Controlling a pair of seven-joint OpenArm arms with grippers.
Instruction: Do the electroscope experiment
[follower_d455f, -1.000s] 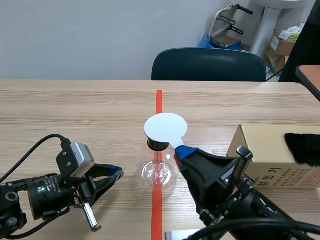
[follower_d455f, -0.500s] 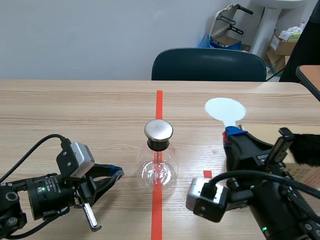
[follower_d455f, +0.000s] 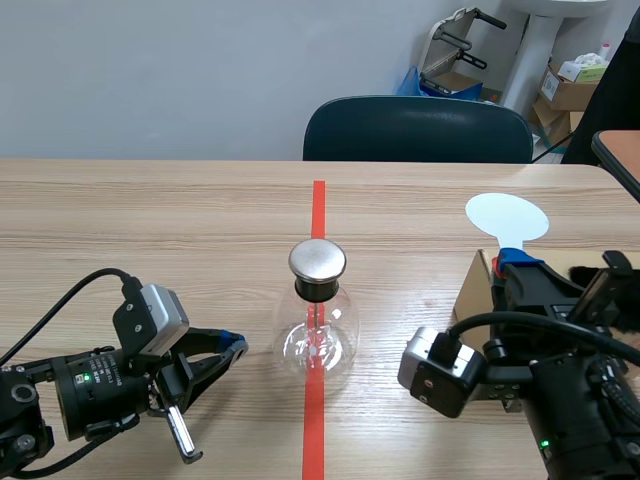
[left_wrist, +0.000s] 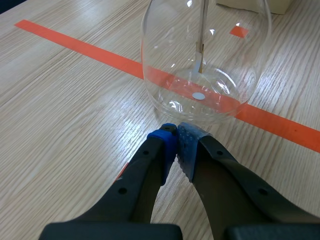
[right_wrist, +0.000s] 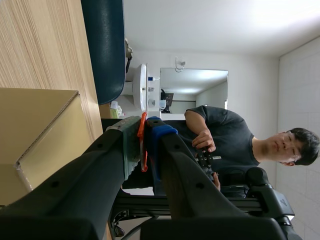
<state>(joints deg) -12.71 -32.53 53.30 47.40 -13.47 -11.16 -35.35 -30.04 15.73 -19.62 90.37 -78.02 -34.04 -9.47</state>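
The electroscope, a clear glass flask with a round metal cap, stands on the orange tape line at mid-table. My left gripper lies low on the table just left of it, shut on nothing. In the left wrist view the pads meet right in front of the flask, whose inner rod hangs down. My right gripper is raised at the right, over the box, shut on the orange handle of a paddle whose white disc stands above it.
A cardboard box sits at the right under my right arm, with black fur on top. A dark chair stands behind the table's far edge. A person shows in the right wrist view beyond the table.
My right arm carried the white disc from directly over the flask's cap off to the right, above the box. The cap is uncovered now. The left arm stayed still.
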